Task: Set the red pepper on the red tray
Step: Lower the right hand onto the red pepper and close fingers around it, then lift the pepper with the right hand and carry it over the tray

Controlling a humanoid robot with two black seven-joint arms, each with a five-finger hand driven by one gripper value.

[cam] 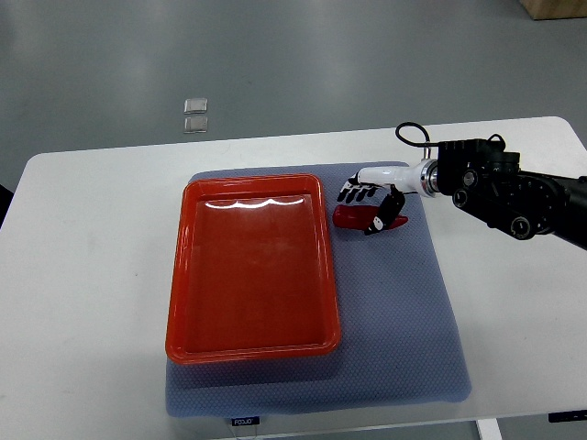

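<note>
Setting: you are looking down on a white table [83,275] standing on a grey floor [275,55], with two small clear squares [195,115] lying on that floor beyond the far edge. A grey-blue mat [404,330] is covering the middle of the table.

Container: a red tray [253,344] is sitting on the left part of the mat, its long axis running away from you. It is holding nothing; only a glare is showing near its far end.

Task item: the red pepper [353,217] is lying on the mat just beside the tray's far right corner, outside it, its long axis running left to right. Which end is the stem, you cannot tell.

Right hand [371,203]: it is reaching in from the right, fingers [352,192] beyond the pepper's far side and thumb over its right part, not yet gripping it.
</note>
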